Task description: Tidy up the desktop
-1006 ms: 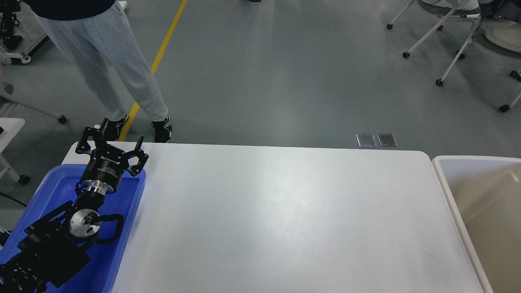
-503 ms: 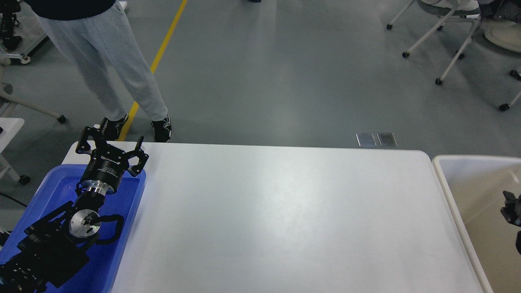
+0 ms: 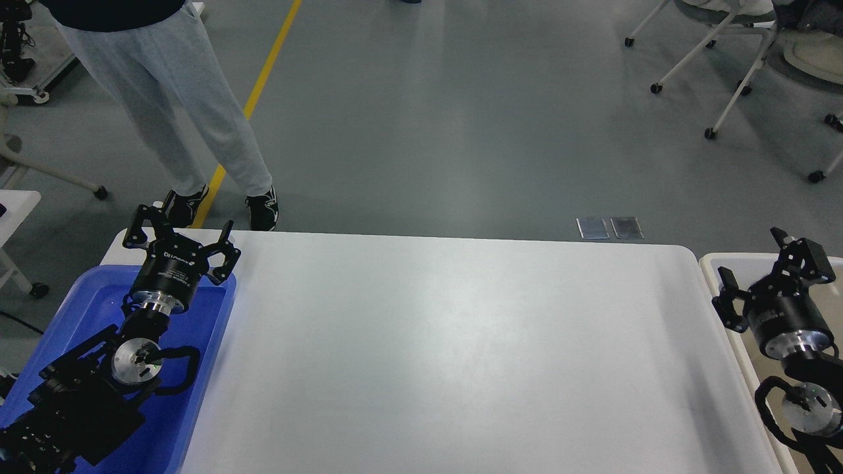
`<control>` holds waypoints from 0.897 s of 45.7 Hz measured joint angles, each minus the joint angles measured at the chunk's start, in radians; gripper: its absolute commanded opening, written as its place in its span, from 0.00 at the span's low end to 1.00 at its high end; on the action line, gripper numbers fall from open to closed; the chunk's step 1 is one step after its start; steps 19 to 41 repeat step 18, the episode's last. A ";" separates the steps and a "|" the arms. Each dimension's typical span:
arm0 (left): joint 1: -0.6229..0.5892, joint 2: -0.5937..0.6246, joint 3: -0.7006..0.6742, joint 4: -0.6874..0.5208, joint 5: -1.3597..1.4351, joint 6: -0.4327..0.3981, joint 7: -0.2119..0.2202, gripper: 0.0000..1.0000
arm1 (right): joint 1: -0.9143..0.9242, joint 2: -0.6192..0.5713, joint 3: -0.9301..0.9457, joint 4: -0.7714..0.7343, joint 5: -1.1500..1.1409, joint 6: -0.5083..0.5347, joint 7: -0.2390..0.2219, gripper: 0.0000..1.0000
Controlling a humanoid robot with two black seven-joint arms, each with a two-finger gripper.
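Observation:
The desktop (image 3: 448, 342) is a large white tabletop with rounded corners, and nothing lies on its bare surface. My left gripper (image 3: 181, 227) is open and empty, held above the far end of the blue plastic tray (image 3: 85, 309) at the table's left. My right gripper (image 3: 757, 263) is open and empty, raised over the far left rim of the beige bin (image 3: 708, 262) at the table's right edge.
A person in grey trousers (image 3: 178, 99) stands just behind the table's far left corner. Wheeled chairs (image 3: 724, 46) stand at the back right. Two metal floor plates (image 3: 609, 227) lie beyond the far edge. A yellow floor line (image 3: 263, 79) runs back.
My right arm has risen into view from the lower right, over the beige bin's left rim. My left arm has not moved.

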 measured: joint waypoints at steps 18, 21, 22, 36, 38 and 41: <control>0.000 0.000 0.000 0.000 0.000 0.000 0.000 1.00 | 0.035 0.115 0.022 0.015 -0.057 0.009 0.021 0.99; 0.000 0.000 0.000 0.000 0.000 0.000 0.000 1.00 | 0.035 0.115 0.022 0.015 -0.057 0.009 0.021 0.99; 0.000 0.000 0.000 0.000 0.000 0.000 0.000 1.00 | 0.035 0.115 0.022 0.015 -0.057 0.009 0.021 0.99; 0.000 0.000 0.000 0.000 0.000 0.000 0.000 1.00 | 0.035 0.115 0.022 0.015 -0.057 0.009 0.021 0.99; 0.000 0.000 0.000 0.000 0.000 0.000 0.000 1.00 | 0.035 0.115 0.022 0.015 -0.057 0.009 0.021 0.99; 0.000 0.000 0.000 0.000 0.000 0.000 0.000 1.00 | 0.035 0.115 0.022 0.015 -0.057 0.009 0.021 0.99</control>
